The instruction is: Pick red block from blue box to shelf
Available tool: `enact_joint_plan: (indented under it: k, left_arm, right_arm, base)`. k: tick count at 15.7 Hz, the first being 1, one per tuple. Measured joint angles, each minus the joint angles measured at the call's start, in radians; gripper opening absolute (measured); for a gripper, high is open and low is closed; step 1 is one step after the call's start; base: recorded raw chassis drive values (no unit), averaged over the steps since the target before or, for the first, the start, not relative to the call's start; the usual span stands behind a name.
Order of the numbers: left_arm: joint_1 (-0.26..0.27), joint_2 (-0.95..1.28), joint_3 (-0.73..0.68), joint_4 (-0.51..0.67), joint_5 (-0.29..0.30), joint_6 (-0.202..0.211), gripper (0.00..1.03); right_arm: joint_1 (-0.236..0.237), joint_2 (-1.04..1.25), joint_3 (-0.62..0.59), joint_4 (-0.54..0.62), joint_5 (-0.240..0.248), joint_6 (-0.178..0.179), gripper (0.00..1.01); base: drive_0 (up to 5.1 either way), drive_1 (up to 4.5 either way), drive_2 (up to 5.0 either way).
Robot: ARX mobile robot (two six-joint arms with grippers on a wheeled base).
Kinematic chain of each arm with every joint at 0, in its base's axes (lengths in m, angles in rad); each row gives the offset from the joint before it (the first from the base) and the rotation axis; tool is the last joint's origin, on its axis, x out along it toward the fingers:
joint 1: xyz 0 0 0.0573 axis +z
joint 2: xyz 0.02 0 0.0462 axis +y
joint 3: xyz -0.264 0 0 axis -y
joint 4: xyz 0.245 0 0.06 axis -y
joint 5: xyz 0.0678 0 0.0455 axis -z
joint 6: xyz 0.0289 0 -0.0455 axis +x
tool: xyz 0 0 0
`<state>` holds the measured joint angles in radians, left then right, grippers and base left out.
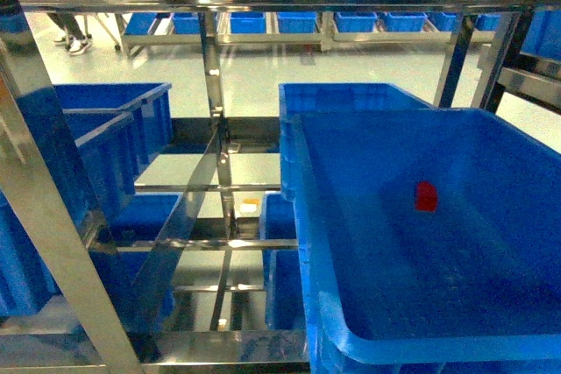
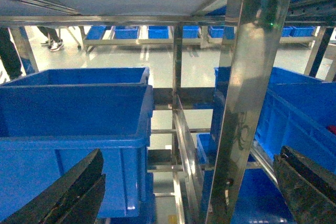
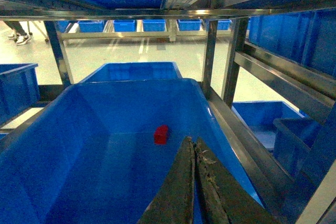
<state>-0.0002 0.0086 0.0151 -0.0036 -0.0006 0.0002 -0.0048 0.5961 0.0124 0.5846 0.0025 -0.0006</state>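
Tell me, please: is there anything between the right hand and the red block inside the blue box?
Nothing visible stands between them. In the right wrist view the right hand, its fingers closed together, sits still well away from the red block, with only the bare floor of the blue box in between.

Red block (image 1: 425, 196) in plain blue box (image 1: 456, 243). Shelf (image 1: 217, 94) shiny silver steel. Other crates (image 2: 73, 129) same solid blue. Floor (image 1: 289, 76) pale glossy grey-white. Gripper fingers (image 3: 194, 192) dark grey-black, worn and scuffed.
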Motion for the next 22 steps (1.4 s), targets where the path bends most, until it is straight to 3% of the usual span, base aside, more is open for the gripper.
enact_joint_plan:
  k: [7, 15, 17, 22]
  left_arm:
    - [0.0, 0.0, 0.0, 0.0, 0.0, 0.0, 0.98]
    - [0.0, 0.0, 0.0, 0.0, 0.0, 0.0, 0.98]
    - [0.0, 0.0, 0.0, 0.0, -0.001, 0.0, 0.98]
    - [0.0, 0.0, 0.0, 0.0, 0.0, 0.0, 0.98]
  right_arm:
    - [0.0, -0.256, 0.0, -0.243, 0.0, 0.0, 0.02]
    - [0.0, -0.424, 0.0, -0.411, 0.0, 0.0, 0.02]
    - [0.0, -0.581, 0.0, -0.59, -0.003, 0.0, 0.02]
    - [0.0, -0.591, 0.0, -0.589, -0.003, 0.0, 0.02]
  base:
    - [0.0, 0.0, 0.0]
    - [0.0, 0.0, 0.0]
    - [0.0, 0.0, 0.0]
    - [0.0, 0.0, 0.0]
